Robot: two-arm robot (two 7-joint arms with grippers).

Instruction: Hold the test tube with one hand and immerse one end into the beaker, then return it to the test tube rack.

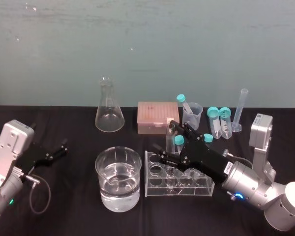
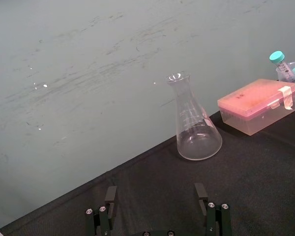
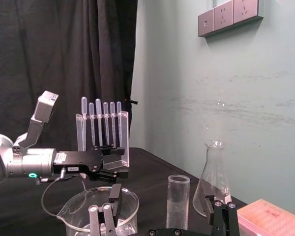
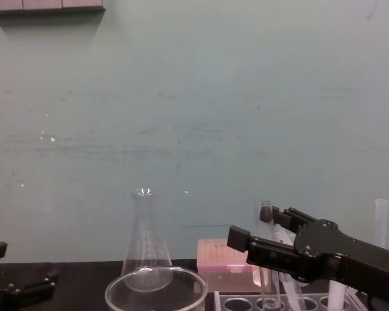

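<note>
1. Head view: the test tube stands upright in the rack. The right gripper reaches over the rack from its right, with its fingers spread on either side of the tube. The beaker sits just left of the rack. The left gripper lies well left of the rack.
2. Left wrist view: the left gripper has its fingers wide apart and holds nothing.
3. Right wrist view: the tube rises between the spread fingers and touches neither.
4. Chest view: the tube stands in the rack, and the right gripper flanks its upper part.

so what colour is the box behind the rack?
The box is pink; the left wrist view shows it best.
</note>
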